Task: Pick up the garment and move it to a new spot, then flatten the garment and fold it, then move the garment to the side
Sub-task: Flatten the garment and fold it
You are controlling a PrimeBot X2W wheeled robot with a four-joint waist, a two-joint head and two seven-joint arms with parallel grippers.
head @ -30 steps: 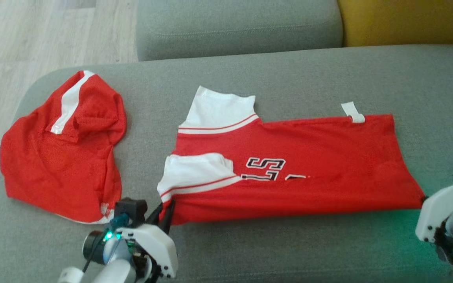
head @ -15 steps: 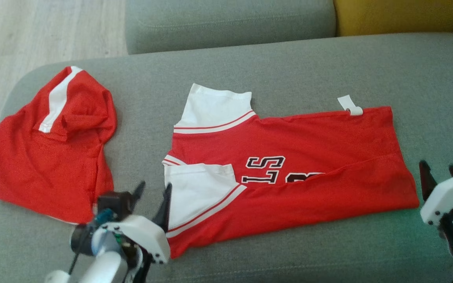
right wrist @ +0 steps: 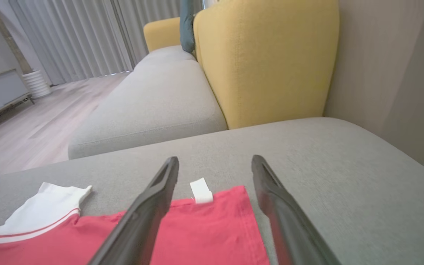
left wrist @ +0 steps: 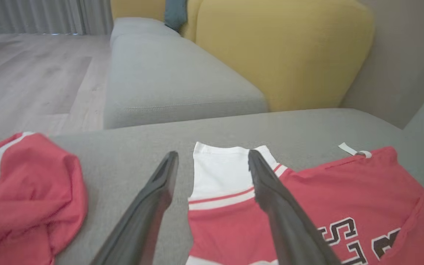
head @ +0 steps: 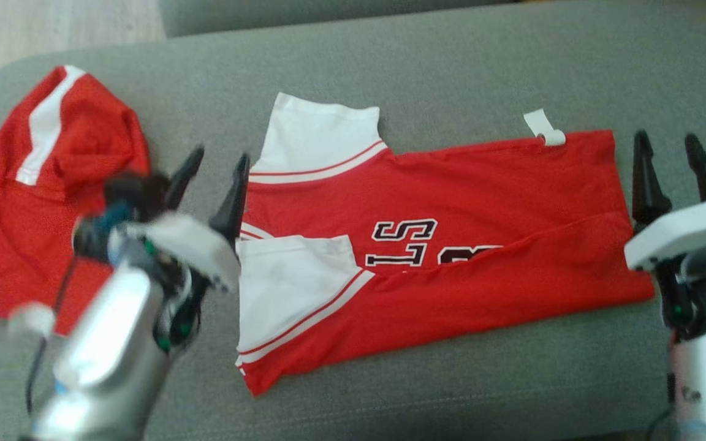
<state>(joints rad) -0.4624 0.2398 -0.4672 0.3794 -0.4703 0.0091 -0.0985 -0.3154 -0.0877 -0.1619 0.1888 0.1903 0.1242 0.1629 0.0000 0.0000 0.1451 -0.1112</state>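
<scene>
Grey sofa seat (head: 451, 380) carries everything. Left gripper (head: 220, 154) spread wide, empty, at the sleeve end of the red jersey (head: 451, 263); right gripper (head: 665, 137) likewise parted, empty, just off the hem end. Red jersey lies mid-seat — near long edge folded up over part of the lettering, white sleeve on top. Second red garment (head: 16, 233) crumpled at the left. Beyond — yellow backrest (right wrist: 263, 62).

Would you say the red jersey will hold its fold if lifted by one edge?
Probably not: the red jersey lies limp, its folded flap slanting, so it likely droops and unfolds. Its fabric looks light and may bunch if pushed.
</scene>
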